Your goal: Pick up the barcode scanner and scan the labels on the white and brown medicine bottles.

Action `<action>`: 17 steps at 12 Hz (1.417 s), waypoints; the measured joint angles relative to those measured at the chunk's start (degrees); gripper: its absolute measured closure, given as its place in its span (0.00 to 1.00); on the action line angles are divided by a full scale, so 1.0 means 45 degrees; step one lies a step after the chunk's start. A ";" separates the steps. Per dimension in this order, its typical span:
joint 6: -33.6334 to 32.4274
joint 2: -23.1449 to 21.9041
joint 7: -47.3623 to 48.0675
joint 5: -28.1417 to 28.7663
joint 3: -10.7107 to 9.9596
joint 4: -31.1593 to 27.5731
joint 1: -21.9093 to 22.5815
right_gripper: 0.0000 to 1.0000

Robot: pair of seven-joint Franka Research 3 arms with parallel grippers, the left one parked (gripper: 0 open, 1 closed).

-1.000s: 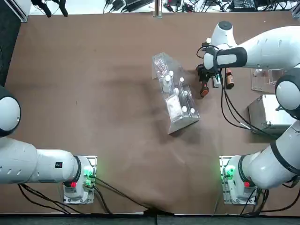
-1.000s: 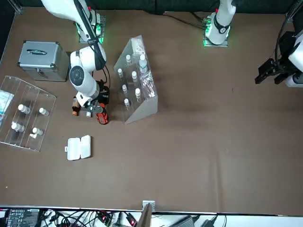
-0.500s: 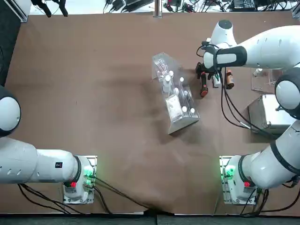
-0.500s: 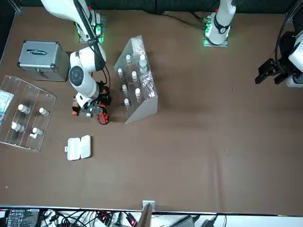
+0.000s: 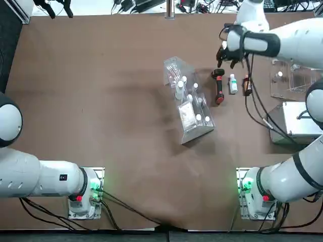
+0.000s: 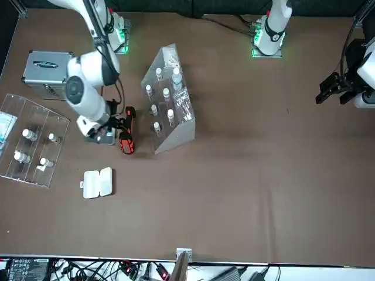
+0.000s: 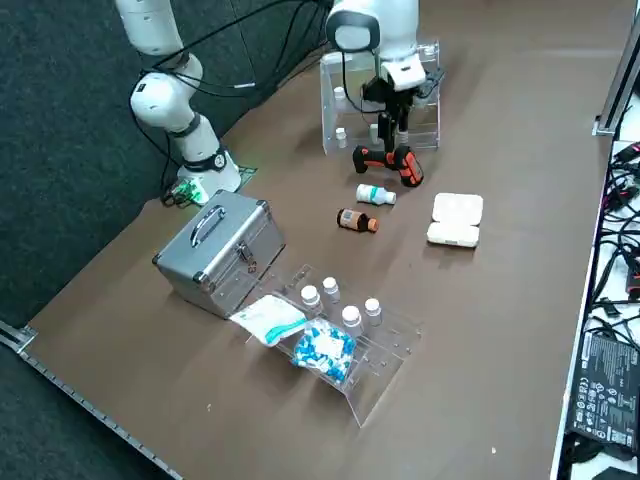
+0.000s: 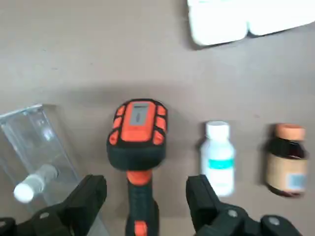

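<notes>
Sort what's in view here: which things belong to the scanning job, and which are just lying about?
For the job:
- scanner
- white bottle
- brown bottle
- right gripper, open, close to the scanner

Just lying about:
- metal case
- open white box
- two clear racks holding small vials
- white packet
- blue-and-white bag

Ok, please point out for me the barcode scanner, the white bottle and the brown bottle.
barcode scanner (image 8: 140,121), right wrist view, on its orange-red head
white bottle (image 8: 219,164), right wrist view, on its label
brown bottle (image 8: 287,172), right wrist view, on its label
</notes>
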 joint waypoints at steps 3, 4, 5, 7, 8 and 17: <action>-0.2670 -0.0269 -0.0530 -0.0015 -0.0064 0.1826 -0.0620 0.00; -0.3386 -0.0301 -0.0780 -0.0020 -0.0073 0.2416 -0.0862 0.00; -0.4028 -0.0317 -0.1017 -0.0020 -0.0083 0.2983 -0.1114 0.00; -0.5319 -0.0316 -0.1276 -0.0025 -0.0097 0.4171 -0.1598 0.00; -0.6421 -0.0314 -0.1309 -0.0056 -0.0104 0.5360 -0.1987 0.00; -0.7923 -0.0449 -0.3413 -0.0756 -0.0050 0.7195 -0.3603 0.00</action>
